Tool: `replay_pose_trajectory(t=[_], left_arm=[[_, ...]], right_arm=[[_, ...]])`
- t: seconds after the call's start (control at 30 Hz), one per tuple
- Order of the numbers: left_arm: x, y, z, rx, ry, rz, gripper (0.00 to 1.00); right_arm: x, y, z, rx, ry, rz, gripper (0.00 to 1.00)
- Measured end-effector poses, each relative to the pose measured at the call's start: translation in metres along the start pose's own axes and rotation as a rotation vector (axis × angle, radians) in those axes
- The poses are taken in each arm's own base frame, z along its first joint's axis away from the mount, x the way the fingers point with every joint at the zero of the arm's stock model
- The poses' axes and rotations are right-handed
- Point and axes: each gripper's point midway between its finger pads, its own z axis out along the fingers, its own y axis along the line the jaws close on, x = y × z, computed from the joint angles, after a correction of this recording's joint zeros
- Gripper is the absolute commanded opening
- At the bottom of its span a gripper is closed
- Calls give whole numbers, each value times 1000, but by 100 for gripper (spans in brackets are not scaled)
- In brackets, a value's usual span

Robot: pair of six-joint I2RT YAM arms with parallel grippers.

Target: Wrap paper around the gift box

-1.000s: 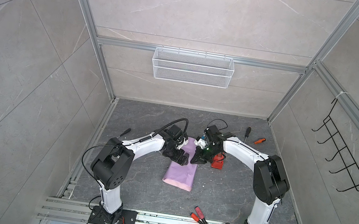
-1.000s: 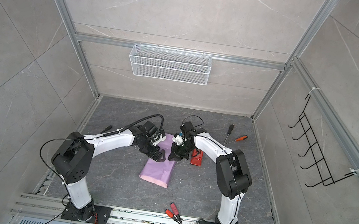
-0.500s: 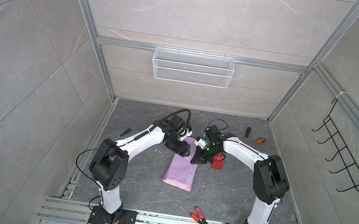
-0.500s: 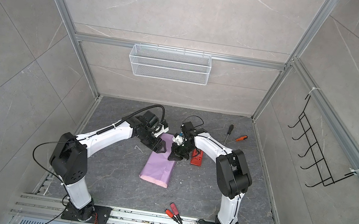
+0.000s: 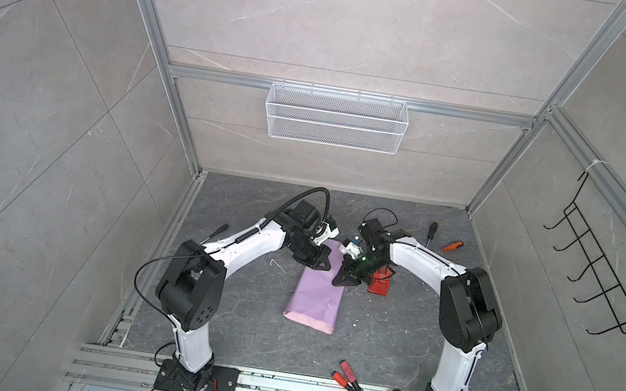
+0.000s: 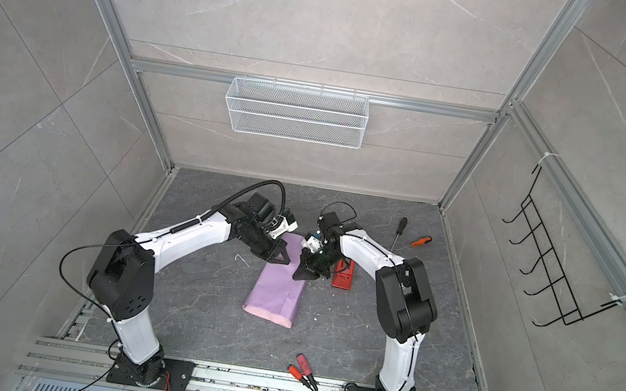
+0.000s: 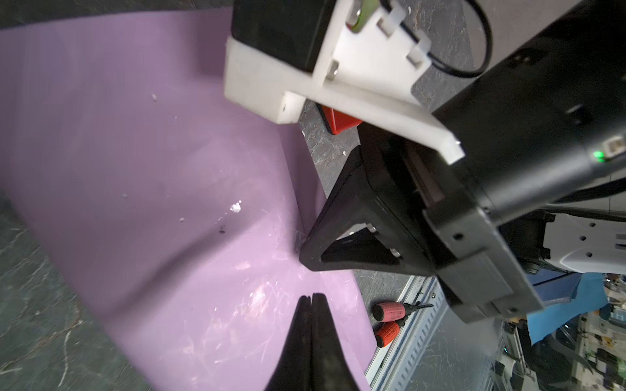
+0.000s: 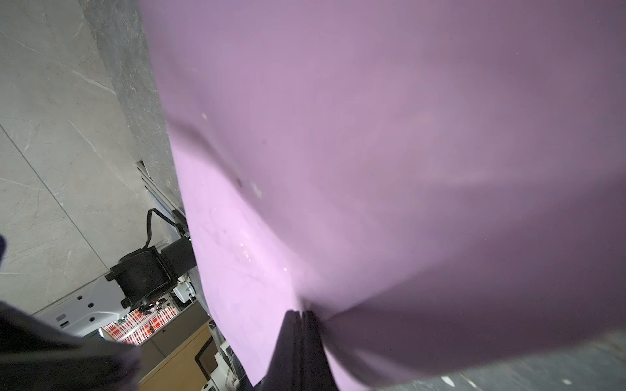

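The paper (image 5: 315,293) (image 6: 278,288) lies folded on the dark floor, lilac side up, with a pale pink strip along its near end. The gift box is hidden. My left gripper (image 5: 325,266) (image 6: 287,262) (image 7: 311,296) is shut and holds nothing, hovering just over the paper's far part. My right gripper (image 5: 336,283) (image 6: 295,277) (image 8: 300,313) is shut too. Its tips (image 7: 304,252) press against the paper near its right edge, and a crease runs out from them. I cannot tell whether paper is pinched between them.
A red tape dispenser (image 5: 379,284) sits just right of the right gripper. Two screwdrivers (image 5: 451,245) lie at the back right, another (image 5: 215,230) at the left, and red-handled tools (image 5: 346,371) by the front rail. A wire basket (image 5: 335,118) hangs on the back wall.
My left gripper has gone from open to shut and has shifted slightly over the far end of the paper. The right gripper has stayed in place on the paper.
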Motion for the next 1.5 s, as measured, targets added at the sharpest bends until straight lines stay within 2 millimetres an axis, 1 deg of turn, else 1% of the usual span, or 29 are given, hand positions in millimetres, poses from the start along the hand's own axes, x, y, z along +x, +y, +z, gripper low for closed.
replay_pose_trajectory(t=[0.13,0.27,0.67,0.87,1.23,1.5], left_arm=[[3,-2,15,7,24,13,0],[7,-1,24,-4,44,17,0],[12,7,35,-65,66,36,0],[16,17,44,-90,86,33,0],[15,17,45,-92,85,37,0],[16,20,46,-125,81,74,0]], right_arm=[[0,0,0,-2,16,15,0],[0,0,0,1,36,28,0],[0,-1,1,-24,95,86,0],[0,-2,1,-19,109,101,0],[-1,-1,1,-17,116,107,0],[-1,0,-1,9,115,104,8]])
